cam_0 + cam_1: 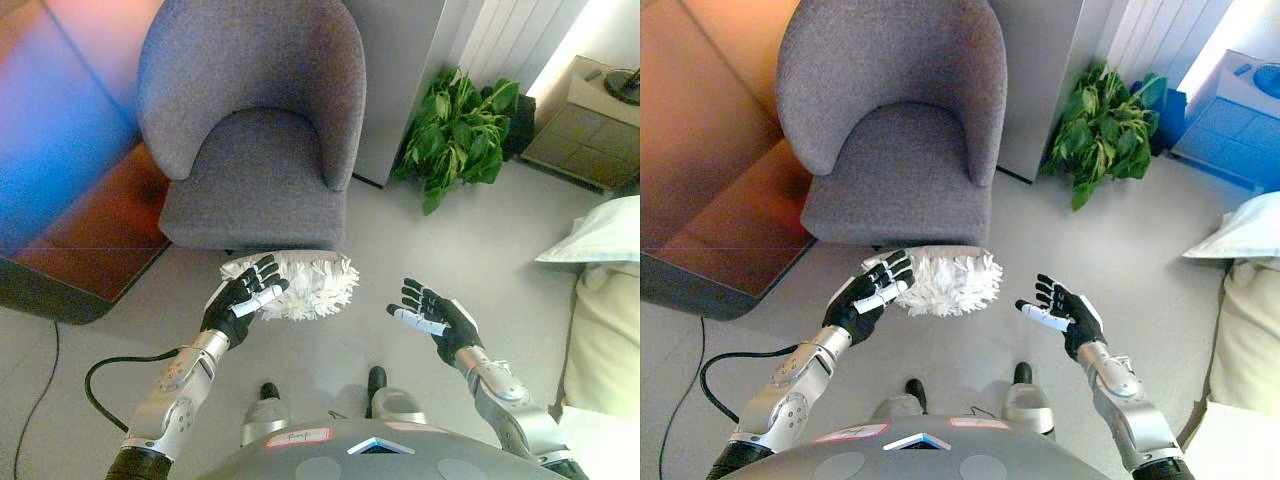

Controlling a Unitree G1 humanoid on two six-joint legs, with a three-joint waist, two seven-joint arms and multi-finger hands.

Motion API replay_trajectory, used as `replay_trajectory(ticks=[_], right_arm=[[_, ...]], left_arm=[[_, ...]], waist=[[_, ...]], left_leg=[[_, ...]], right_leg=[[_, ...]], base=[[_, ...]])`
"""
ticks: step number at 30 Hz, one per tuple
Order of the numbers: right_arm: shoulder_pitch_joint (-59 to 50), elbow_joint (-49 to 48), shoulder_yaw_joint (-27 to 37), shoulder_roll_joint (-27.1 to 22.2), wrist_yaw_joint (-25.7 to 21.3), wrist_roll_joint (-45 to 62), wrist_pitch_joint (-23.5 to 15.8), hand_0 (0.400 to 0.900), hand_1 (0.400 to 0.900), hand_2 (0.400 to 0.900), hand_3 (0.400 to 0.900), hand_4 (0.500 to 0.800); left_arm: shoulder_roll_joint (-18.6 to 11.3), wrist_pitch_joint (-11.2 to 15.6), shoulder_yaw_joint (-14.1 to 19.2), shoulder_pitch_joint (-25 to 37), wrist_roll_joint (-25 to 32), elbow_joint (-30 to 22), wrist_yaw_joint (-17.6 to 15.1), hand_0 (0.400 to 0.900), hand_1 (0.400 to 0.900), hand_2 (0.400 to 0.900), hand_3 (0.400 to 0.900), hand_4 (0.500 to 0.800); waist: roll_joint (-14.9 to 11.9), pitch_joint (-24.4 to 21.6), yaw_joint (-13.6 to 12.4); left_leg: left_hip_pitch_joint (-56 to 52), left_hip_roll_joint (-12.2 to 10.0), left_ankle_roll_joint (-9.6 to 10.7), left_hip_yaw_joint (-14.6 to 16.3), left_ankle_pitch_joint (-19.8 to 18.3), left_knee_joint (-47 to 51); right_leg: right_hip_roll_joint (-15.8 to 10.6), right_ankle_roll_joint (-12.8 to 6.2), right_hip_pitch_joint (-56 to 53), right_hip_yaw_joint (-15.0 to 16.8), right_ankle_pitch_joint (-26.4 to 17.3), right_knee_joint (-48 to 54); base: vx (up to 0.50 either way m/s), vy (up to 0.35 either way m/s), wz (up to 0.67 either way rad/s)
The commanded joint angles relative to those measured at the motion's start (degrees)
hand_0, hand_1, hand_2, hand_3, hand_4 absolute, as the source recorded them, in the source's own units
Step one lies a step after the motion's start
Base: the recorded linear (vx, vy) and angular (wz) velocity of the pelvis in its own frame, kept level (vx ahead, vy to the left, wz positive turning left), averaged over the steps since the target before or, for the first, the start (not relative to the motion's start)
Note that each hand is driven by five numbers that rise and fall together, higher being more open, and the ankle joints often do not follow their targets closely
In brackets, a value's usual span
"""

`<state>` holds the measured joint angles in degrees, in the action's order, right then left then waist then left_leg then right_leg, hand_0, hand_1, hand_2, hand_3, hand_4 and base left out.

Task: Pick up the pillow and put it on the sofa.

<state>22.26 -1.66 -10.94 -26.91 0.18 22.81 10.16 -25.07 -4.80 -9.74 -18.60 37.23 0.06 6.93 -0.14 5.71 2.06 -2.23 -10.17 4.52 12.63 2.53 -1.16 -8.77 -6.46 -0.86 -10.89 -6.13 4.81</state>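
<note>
A white shaggy pillow (308, 283) lies on the floor just in front of the grey armchair sofa (255, 130). My left hand (240, 298) is open, its fingers straight, at the pillow's left edge, touching or just beside it. My right hand (432, 315) is open, palm turned inward, a short way to the right of the pillow and apart from it. The same scene shows in the right eye view, with the pillow (952, 280), left hand (868, 293) and right hand (1060, 308).
A green potted plant (457, 133) stands behind right of the armchair. A low cabinet (590, 125) is at the far right. A bed with a white pillow (598, 235) lies along the right edge. A dark-sided piece of furniture stands at left.
</note>
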Motion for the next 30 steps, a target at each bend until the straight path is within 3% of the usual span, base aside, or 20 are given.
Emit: replay_trajectory(ticks=[1,4,6,11,16,19,20,25,28,30], right_arm=[[-4.1,-3.7,2.3,-2.9,1.3,0.1,-7.4,0.9,0.9,0.9,0.9,0.8],[-3.0,-3.6,2.9,-3.7,2.2,0.4,-7.7,0.9,0.9,0.9,0.9,0.8],[-2.1,-4.2,3.3,-3.6,2.8,0.4,-7.6,0.9,0.9,0.9,0.9,0.8],[0.3,-5.3,3.9,-3.0,3.1,-0.4,-8.3,0.9,0.9,0.9,0.9,0.8],[1.8,-5.4,4.7,-2.9,3.7,-0.4,-8.6,0.9,0.9,0.9,0.9,0.8],[2.0,-5.7,4.8,-3.0,3.9,-0.2,-8.5,0.9,0.9,0.9,0.9,0.8],[1.5,-5.6,4.5,-3.1,4.4,-0.2,-8.5,0.9,0.9,0.9,0.9,0.8],[1.9,-6.3,4.8,-2.8,4.5,2.0,-6.9,0.9,0.9,0.9,0.9,0.8],[1.7,-6.9,4.4,-2.0,6.2,1.2,-6.8,0.9,0.9,0.9,0.9,0.8],[1.5,-7.0,4.3,-1.6,6.1,1.0,-6.5,0.9,0.9,0.9,0.9,0.8]], left_arm=[[-2.5,6.7,3.4,2.1,3.3,-5.6,2.4,0.9,0.9,0.9,0.9,0.8],[-2.3,6.2,4.0,0.6,3.9,-6.3,3.1,0.9,0.9,0.9,0.9,0.8],[-2.1,6.2,4.6,-0.6,3.9,-6.9,3.7,0.9,0.9,0.9,0.9,0.8],[-1.3,7.3,3.6,-0.8,4.1,-6.0,4.4,0.9,0.9,0.9,0.9,0.8],[-0.4,8.4,2.5,-2.1,3.3,-5.1,5.9,0.9,0.9,0.9,0.9,0.8],[-0.3,8.6,2.3,-2.6,3.0,-5.4,6.8,0.9,0.9,0.9,0.9,0.8],[-0.6,9.0,2.1,-2.7,2.9,-5.5,7.1,0.9,0.9,0.9,0.9,0.8],[-2.9,8.6,1.8,-1.9,3.0,-5.6,7.3,0.9,0.9,0.9,0.9,0.8],[-4.3,8.2,1.8,-0.4,2.9,-6.0,8.3,0.9,0.9,0.9,0.9,0.8],[-5.1,7.8,1.6,0.2,2.9,-6.3,8.4,0.9,0.9,0.9,0.9,0.8]], waist=[[-3.9,2.9,-0.4],[-4.2,3.7,-1.4],[-3.6,3.7,-2.0],[-0.3,3.4,-2.4],[0.6,3.7,-3.8],[0.7,4.0,-4.4],[0.3,4.1,-4.4],[-1.4,3.4,-4.7],[-3.1,2.4,-5.0],[-3.6,1.6,-5.2]], left_leg=[[7.7,-4.4,2.2,-4.4,5.4,-21.2],[9.9,-2.6,1.6,-6.3,5.6,-23.5],[9.4,-2.0,1.7,-6.3,6.0,-19.5],[8.0,-3.5,3.8,-3.0,12.3,-0.3],[11.5,-4.1,5.0,-1.6,17.3,3.3],[14.0,-4.8,4.8,0.9,17.4,2.5],[13.3,-4.5,3.8,1.4,14.6,3.3],[13.6,-3.9,0.7,2.7,8.0,-1.3],[12.3,-1.3,-1.9,2.8,4.7,-2.0],[11.9,0.2,-2.9,2.5,3.2,-2.4]], right_leg=[[1.6,3.71,-1.8,0.3,2.5,-1.5],[1.6,3.85,-3.3,0.7,3.0,-1.6],[2.1,3.4,-4.5,0.8,4.0,-1.6],[4.4,2.5,-8.0,1.0,7.0,-0.9],[5.4,3.09,-11.7,1.2,10.0,-1.8],[5.3,3.5,-12.8,0.6,12.1,-3.5],[4.2,2.98,-13.0,0.1,13.1,-5.0],[0.5,0.63,-13.8,-2.0,14.0,-9.5],[-2.9,-2.69,-13.4,-2.6,10.8,-12.0],[-4.6,-3.89,-12.8,-2.6,8.8,-13.6]], base=[[0.05,-0.069,-0.11],[0.11,-0.027,-0.21],[0.18,0.048,-0.2],[0.25,0.124,-0.1],[0.28,0.08,-0.21],[0.34,0.109,-0.26],[0.37,0.139,-0.31],[0.38,0.143,-0.18],[0.34,0.171,-0.05],[0.31,0.191,-0.02]])
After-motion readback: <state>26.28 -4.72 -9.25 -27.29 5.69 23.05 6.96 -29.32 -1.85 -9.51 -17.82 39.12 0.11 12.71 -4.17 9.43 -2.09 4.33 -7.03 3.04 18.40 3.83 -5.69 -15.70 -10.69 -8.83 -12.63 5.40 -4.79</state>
